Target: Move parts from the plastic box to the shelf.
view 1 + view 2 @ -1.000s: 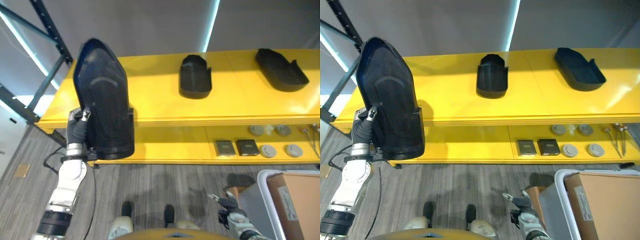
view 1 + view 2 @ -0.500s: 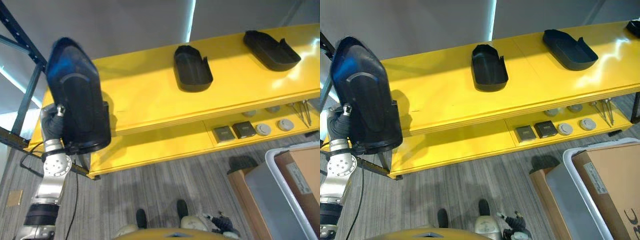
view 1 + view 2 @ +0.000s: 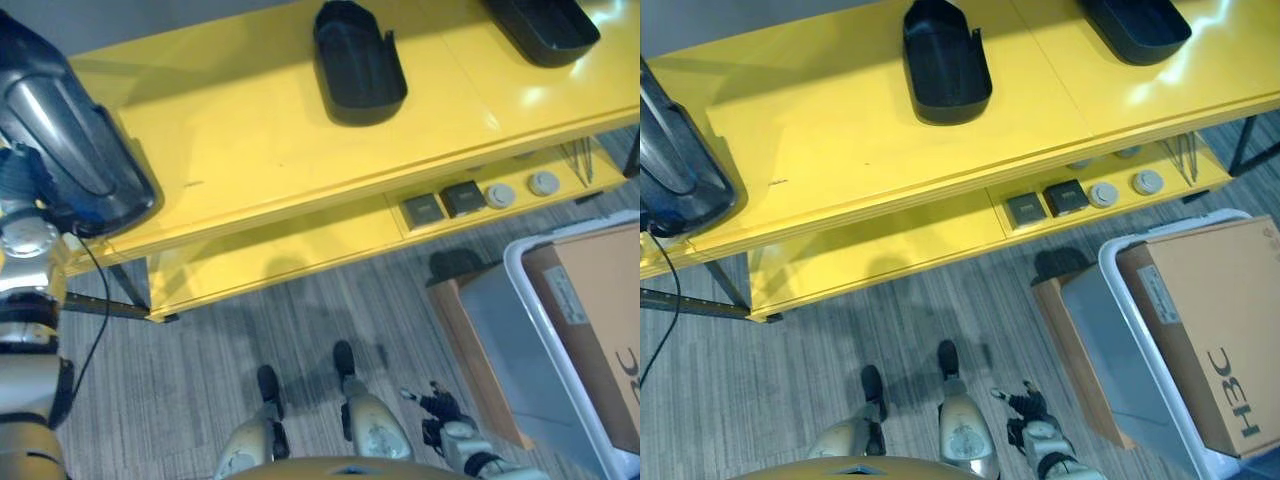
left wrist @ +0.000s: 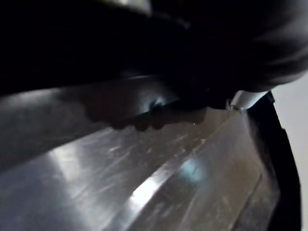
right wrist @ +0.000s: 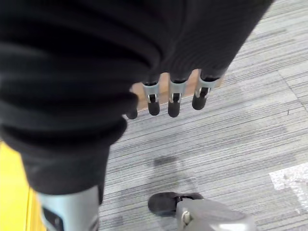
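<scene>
Dark ribbed wrist cover; silver, dark-tipped robot hand (image 5: 173, 98) fingers.

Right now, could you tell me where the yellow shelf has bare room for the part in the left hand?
The widest free patch on the top shelf lies between the held part at its left end and the middle black part. A narrower bare strip separates that part from the right black part. The lower shelf's right end is crowded with small items.

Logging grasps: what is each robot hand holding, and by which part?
The left robot hand holds the large black part near its lower end; the exact grip is hidden. The right robot hand holds nothing.
</scene>
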Robot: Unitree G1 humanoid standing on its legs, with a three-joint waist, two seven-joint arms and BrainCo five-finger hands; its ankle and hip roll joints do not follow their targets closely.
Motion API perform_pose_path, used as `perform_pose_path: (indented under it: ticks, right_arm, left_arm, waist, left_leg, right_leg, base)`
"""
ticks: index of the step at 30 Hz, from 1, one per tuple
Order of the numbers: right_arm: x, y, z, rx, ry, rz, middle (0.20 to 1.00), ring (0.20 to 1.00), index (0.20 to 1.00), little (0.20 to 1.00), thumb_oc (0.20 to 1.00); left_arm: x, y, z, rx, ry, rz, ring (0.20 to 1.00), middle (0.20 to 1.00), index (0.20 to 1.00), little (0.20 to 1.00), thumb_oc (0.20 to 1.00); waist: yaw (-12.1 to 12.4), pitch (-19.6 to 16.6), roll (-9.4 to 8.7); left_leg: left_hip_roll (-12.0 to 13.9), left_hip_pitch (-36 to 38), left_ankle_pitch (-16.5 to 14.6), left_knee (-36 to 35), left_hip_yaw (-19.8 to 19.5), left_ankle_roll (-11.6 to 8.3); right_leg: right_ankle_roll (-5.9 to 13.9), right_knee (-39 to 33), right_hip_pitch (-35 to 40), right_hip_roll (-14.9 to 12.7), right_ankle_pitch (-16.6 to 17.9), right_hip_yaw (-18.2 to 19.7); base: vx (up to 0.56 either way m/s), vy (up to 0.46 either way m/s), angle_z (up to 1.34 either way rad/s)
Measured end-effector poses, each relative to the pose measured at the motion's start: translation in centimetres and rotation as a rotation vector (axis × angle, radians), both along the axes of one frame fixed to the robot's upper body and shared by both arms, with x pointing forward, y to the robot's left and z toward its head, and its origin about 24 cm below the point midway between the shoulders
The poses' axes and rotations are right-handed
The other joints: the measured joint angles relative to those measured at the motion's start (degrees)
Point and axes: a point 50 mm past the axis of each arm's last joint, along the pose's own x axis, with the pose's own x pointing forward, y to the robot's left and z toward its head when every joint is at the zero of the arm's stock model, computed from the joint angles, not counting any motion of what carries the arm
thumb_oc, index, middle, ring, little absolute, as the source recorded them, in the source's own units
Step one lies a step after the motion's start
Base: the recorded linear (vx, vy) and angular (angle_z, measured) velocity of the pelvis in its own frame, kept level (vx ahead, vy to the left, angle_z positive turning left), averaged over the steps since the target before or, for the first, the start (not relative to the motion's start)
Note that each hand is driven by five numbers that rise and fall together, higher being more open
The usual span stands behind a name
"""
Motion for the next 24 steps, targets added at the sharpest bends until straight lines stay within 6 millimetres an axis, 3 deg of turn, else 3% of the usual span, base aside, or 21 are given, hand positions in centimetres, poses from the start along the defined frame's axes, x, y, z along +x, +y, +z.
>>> perform_pose_path:
  ticks: [3,4,6,21,24]
  right_arm:
    - [1.1,0.9,0.2,0.021,-0.012,0.047,1.0,1.0,1.0,1.0,1.0]
    - [2.5,1.5,0.7,0.044,-0.054,0.066,1.0,1.0,1.0,1.0,1.0]
    - [3.7,2.0,1.3,0.062,-0.094,0.08,1.0,1.0,1.0,1.0,1.0]
    - [3.7,2.8,1.1,0.093,-0.091,0.077,1.0,1.0,1.0,1.0,1.0]
    - [3.7,2.8,1.1,0.098,-0.094,0.07,1.0,1.0,1.0,1.0,1.0]
  left_arm:
    - [2.0,-0.8,2.3,0.036,0.067,-0.041,0.2,0.2,0.2,0.2,0.2]
    - [2.3,-0.9,4.2,0.044,0.033,-0.064,0.2,0.2,0.2,0.2,0.2]
    - [2.8,-1.6,5.9,0.051,-0.01,-0.1,0.2,0.2,0.2,0.2,0.2]
    - [3.2,-2.1,6.6,0.079,0.012,-0.125,0.2,0.2,0.2,0.2,0.2]
    - [3.3,-2.3,6.8,0.158,0.06,-0.117,0.2,0.2,0.2,0.2,0.2]
  waist:
    - [0.3,2.1,-0.31]
    - [-0.3,2.6,-0.36]
    - [-0.3,4.8,-0.36]
    - [-1.3,5.5,-0.33]
    - [-1.3,5.5,-0.33]
  left_leg:
    - [0.2,-0.6,0.3,0.0,-0.3,-0.24]
    - [0.1,-2.3,0.6,0.0,-0.2,-0.26]
    - [0.2,-2.4,0.7,0.0,-0.2,-0.24]
    - [0.4,-4.0,0.5,0.0,-0.6,-0.51]
    - [0.4,-4.0,0.5,0.0,-0.5,-0.51]
  right_leg:
    - [-0.05,0.0,-0.5,0.1,0.0,-0.4]
    - [-0.31,0.3,-2.3,0.2,0.6,-0.2]
    - [-0.38,0.4,-2.3,0.2,1.0,-0.3]
    - [-0.49,0.4,-3.7,0.3,0.8,-0.7]
    - [-0.5,0.4,-3.7,0.3,0.8,-0.6]
  base:
    - [-0.06,-0.026,0.03]
    - [-0.06,-0.038,0.0]
    - [-0.02,-0.014,-0.02]
    - [0.0,-0.004,0.02]
    - [0.0,0.0,0.0]
